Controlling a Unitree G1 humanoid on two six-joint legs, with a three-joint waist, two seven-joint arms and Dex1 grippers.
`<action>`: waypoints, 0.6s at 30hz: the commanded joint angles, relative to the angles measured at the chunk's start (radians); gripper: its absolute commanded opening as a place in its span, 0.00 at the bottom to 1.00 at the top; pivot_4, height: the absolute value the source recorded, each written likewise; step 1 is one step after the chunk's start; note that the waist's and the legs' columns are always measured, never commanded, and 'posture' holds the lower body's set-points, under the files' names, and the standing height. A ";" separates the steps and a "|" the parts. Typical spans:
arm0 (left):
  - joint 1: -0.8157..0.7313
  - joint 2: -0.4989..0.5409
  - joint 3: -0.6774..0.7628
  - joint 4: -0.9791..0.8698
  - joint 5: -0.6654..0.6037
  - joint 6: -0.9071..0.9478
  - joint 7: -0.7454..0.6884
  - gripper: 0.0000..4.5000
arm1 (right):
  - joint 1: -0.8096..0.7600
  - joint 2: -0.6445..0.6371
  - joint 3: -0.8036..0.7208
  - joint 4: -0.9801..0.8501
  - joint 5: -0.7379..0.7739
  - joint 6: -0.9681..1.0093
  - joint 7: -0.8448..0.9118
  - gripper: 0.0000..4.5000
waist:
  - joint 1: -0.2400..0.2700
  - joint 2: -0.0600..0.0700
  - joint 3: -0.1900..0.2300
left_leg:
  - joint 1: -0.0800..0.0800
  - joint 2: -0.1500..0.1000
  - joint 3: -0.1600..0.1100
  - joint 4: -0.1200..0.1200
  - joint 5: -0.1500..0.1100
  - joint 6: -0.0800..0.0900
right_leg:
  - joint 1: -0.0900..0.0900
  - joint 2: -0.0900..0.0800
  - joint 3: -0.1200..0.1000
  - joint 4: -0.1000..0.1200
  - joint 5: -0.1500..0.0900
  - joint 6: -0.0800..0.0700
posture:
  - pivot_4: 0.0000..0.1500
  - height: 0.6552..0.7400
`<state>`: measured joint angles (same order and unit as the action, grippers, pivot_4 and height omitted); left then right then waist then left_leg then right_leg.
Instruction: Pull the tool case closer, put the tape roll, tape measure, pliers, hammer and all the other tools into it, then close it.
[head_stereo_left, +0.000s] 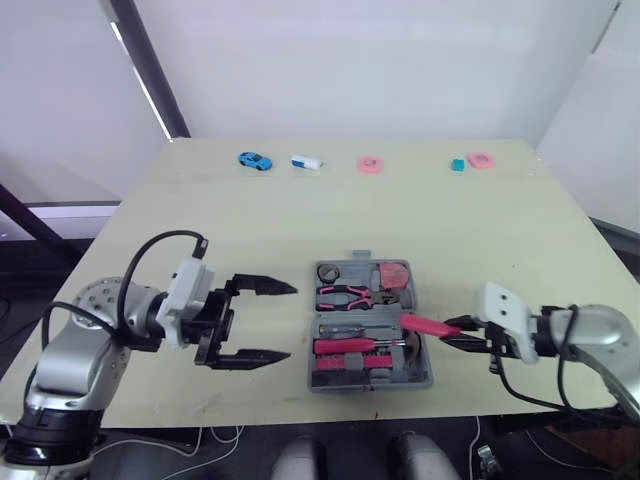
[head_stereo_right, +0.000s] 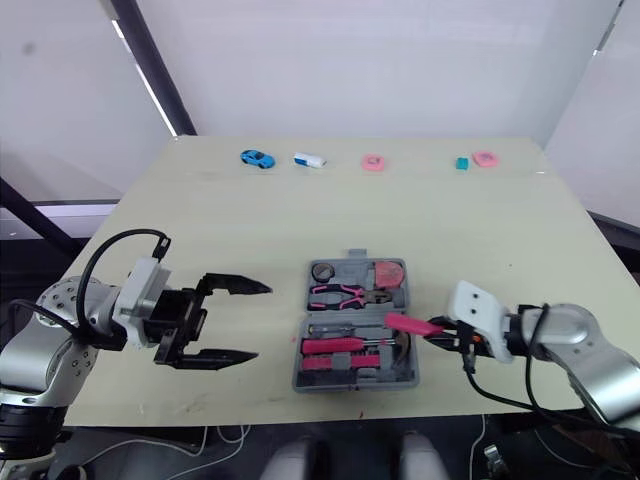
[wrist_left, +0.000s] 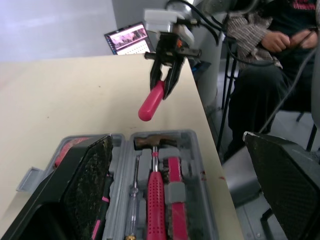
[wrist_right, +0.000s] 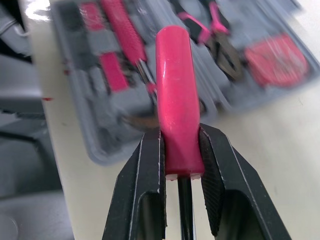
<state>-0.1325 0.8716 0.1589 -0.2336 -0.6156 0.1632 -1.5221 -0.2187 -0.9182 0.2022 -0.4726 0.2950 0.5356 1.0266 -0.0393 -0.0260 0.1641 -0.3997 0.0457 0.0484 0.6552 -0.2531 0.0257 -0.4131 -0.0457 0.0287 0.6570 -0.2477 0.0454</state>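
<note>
**Eye views**
- Left pincer (head_stereo_left: 292, 322): mine, spread wide, holding nothing, raised over the table (head_stereo_left: 200, 230).
- Tool case (head_stereo_left: 370, 325): lid open, flat on the table just ahead of my left fingertips, between my two pincers.
- Right pincer (head_stereo_left: 462, 331): mine, clamped on a pink-handled tool (head_stereo_left: 428, 324). The handle juts forward from the fingertips over the side of the case nearest them.
- Already in the case: pliers (head_stereo_left: 345, 296), hammer (head_stereo_left: 350, 346), pink tape measure (head_stereo_left: 393, 275).

**Left wrist view**
- My left fingers (wrist_left: 85, 190) stand far apart, and the case lies ahead between them.
- Beyond the case my right pincer hangs with the pink handle slanting down toward it.
- A person (wrist_left: 270, 70) sits past the table edge.

**Right wrist view**
- My right fingers (wrist_right: 142, 190) pinch the shaft end of the pink handle from both sides.
- A thin metal shaft runs back between them.
- The case lies blurred beneath and beyond the handle, with the pliers and tape measure inside.
</note>
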 joint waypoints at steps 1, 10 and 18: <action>0.051 0.016 0.013 -0.009 0.024 -0.062 -0.036 1.00 | -0.083 0.004 0.096 -0.057 -0.047 0.059 0.023 0.08 | 0.003 0.000 0.001 | 0.000 0.000 0.000 0.000 0.000 0.000 | 0.000 0.000 -0.001 0.000 0.000 0.000 | 1.00 1.00; 0.182 0.006 0.041 -0.022 0.054 -0.142 0.002 1.00 | -0.262 0.153 0.345 -0.061 -0.136 0.245 -0.018 0.08 | 0.016 -0.001 0.001 | -0.001 0.001 -0.001 0.000 0.000 0.000 | 0.000 -0.001 -0.002 0.000 -0.001 -0.002 | 1.00 1.00; 0.207 0.012 0.052 -0.003 0.041 -0.170 -0.013 1.00 | -0.369 0.258 0.503 -0.057 -0.182 0.420 -0.057 0.08 | 0.028 -0.001 0.001 | -0.001 0.001 -0.001 0.002 0.000 0.000 | 0.000 -0.002 -0.003 0.001 -0.001 -0.003 | 1.00 1.00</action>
<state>0.0818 0.8716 0.1887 -0.2287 -0.5547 0.0106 -1.5198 -0.5684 -0.6676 0.6924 -0.5071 0.1232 0.9338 0.9749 -0.0115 -0.0274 0.1652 -0.4010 0.0470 0.0477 0.6572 -0.2531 0.0256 -0.4134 -0.0474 0.0252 0.6582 -0.2487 0.0429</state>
